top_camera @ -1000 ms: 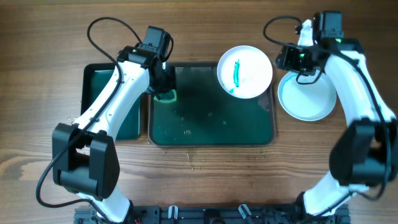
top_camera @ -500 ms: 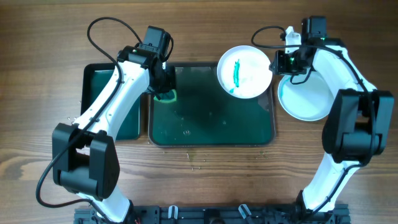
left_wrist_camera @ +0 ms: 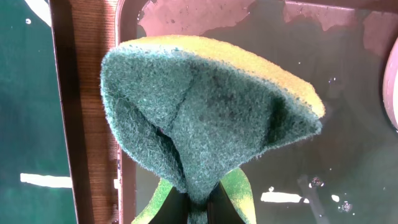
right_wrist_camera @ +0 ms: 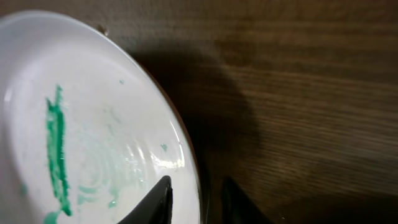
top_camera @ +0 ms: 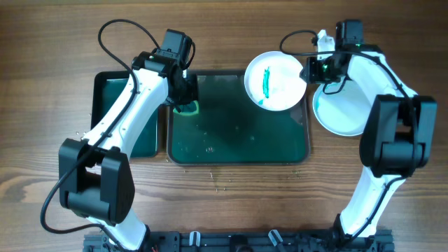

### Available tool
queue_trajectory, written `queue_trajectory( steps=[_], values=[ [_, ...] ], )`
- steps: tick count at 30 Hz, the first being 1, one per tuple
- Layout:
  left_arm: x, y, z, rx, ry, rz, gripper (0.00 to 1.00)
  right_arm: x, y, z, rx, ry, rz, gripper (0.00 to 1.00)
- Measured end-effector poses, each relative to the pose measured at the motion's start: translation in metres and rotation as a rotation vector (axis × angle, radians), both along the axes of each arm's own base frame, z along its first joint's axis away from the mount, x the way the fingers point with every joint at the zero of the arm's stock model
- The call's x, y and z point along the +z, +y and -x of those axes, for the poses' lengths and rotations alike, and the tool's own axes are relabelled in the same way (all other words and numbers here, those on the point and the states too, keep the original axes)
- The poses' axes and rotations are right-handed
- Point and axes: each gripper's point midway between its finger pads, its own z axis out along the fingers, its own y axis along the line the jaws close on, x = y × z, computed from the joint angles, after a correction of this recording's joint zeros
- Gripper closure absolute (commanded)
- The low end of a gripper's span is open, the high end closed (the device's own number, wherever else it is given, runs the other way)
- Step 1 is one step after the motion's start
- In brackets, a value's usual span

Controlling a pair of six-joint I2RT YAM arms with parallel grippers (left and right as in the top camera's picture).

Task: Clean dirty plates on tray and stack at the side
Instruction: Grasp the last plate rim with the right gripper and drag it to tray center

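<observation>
A white dirty plate (top_camera: 275, 80) with a green smear (top_camera: 266, 82) rests on the far right corner of the dark green tray (top_camera: 238, 150). My right gripper (top_camera: 308, 70) is open at the plate's right rim. In the right wrist view the jaws (right_wrist_camera: 198, 202) straddle the rim, one finger over the plate (right_wrist_camera: 93, 143) and one outside it. My left gripper (top_camera: 183, 98) is shut on a green and yellow sponge (top_camera: 187, 108) over the tray's far left corner. The sponge (left_wrist_camera: 205, 106) fills the left wrist view, pinched between the fingers of that gripper (left_wrist_camera: 199, 208).
A clean white plate (top_camera: 343, 108) lies on the wooden table right of the tray. A second dark green tray (top_camera: 112, 91) lies left of the main one, under my left arm. The main tray holds water and droplets.
My right gripper has moved left from above the clean plate to the dirty plate's right rim. The left arm and the sponge have not moved.
</observation>
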Motion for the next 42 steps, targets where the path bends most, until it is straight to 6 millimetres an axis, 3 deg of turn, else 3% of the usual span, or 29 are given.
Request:
queue_trajectory(
  steps=[4, 14, 18, 22, 25, 31, 36, 42],
  values=[
    [0.000, 0.000, 0.000, 0.000, 0.000, 0.000, 0.96, -0.009, 0.003, 0.002, 0.009, 0.019, -0.003, 0.95],
    [0.000, 0.000, 0.000, 0.000, 0.000, 0.000, 0.96, -0.006, 0.010, 0.013, 0.014, 0.066, -0.054, 0.96],
    [0.000, 0.000, 0.000, 0.000, -0.001, 0.000, 0.96, 0.012, 0.021, 0.031, 0.014, 0.121, -0.085, 0.96],
    [0.000, 0.000, -0.001, 0.000, -0.003, 0.001, 0.96, 0.045, 0.036, 0.058, -0.012, 0.187, -0.109, 0.96],
    [0.000, 0.000, -0.001, 0.000, -0.003, 0.001, 0.96, 0.052, 0.050, 0.069, 0.000, 0.212, -0.118, 0.96],
    [0.000, 0.000, 0.000, 0.000, -0.002, 0.001, 0.96, 0.012, 0.089, 0.099, 0.041, 0.275, -0.115, 0.96],
    [0.000, -0.002, 0.000, -0.005, -0.003, 0.001, 0.96, -0.020, 0.106, 0.121, 0.034, 0.302, -0.118, 0.96],
    [0.000, -0.014, 0.004, -0.035, 0.000, 0.013, 0.96, -0.025, 0.127, 0.115, 0.043, 0.227, -0.152, 0.96]
  ],
)
